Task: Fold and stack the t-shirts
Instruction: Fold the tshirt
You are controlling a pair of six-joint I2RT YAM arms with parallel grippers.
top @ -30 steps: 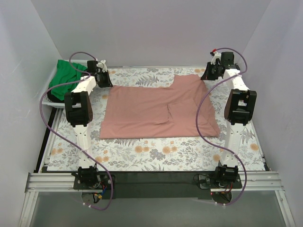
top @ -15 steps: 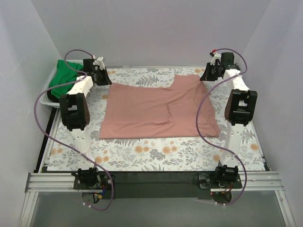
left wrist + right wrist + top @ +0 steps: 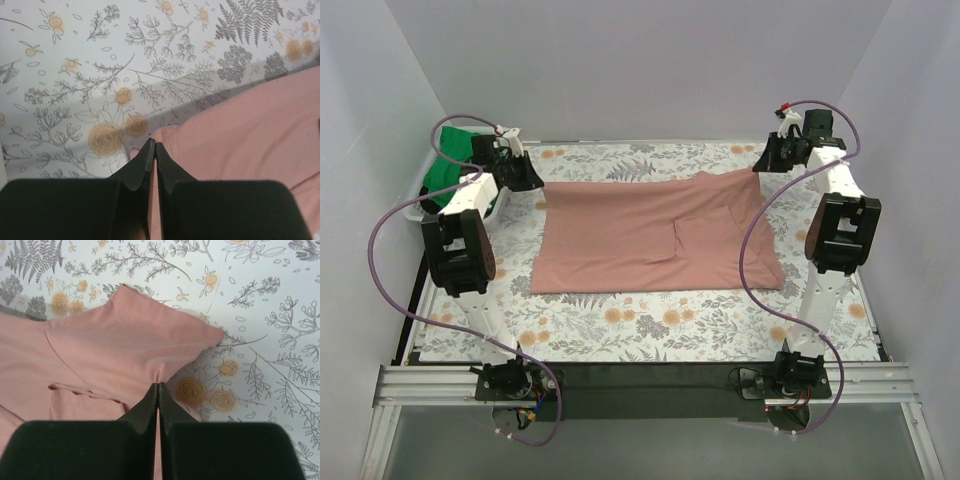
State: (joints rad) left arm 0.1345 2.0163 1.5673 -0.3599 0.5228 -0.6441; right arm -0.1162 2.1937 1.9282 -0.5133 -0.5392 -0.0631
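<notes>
Far corners of pink t-shirt — in both end effectors

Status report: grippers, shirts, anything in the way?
Left gripper, right gripper: jaws shut on far corners of pink t-shirt. Green t-shirt in white basket. Nothing in the way.

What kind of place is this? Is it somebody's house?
Probably a robot practice booth, not a house: plain white walls box in one table, a left arm and right arm are bolted to a metal rail, and a pink t-shirt lies spread for folding.
</notes>
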